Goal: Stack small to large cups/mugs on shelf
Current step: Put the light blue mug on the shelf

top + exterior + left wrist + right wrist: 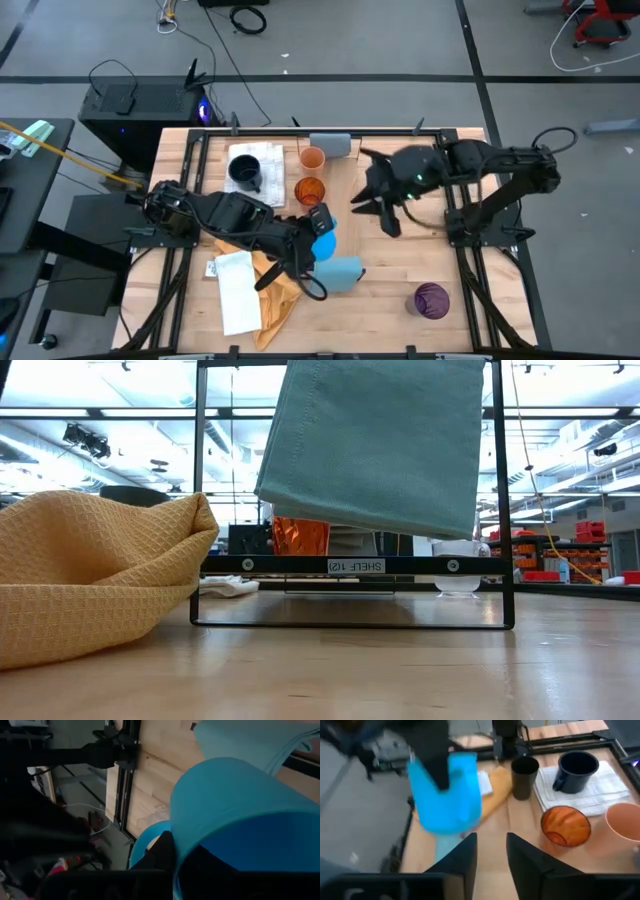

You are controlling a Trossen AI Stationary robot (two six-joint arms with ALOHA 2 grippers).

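My left gripper (316, 232) is shut on the bright blue mug (326, 245), held in the air over the table's middle, above the light blue cloth (342, 272) at the shelf's near end. The shelf (337, 205) runs from there to the grey block (330, 144). By its far end stand the orange cup (313, 158) and the amber cup (310, 190). The navy mug (245, 172) sits on a white towel, the black cup (525, 777) beside it. The purple cup (432, 300) stands near right. My right gripper (385, 215) hangs open to the right of the shelf, nothing between its fingers. My left gripper holds the bright blue mug by its wall at the rim (175, 845), next to the handle (145, 840). One finger seems to be inside the mug and one outside. The fingers come slanting down from the table's left. The mug hangs clear of the table, tilted.
A yellow cloth (275, 292) and a white sheet (235, 290) lie near left. A black frame (350, 566) rims the table. A clear glass (460, 568) shows in the low view. Bare wood lies between the shelf and the purple cup.
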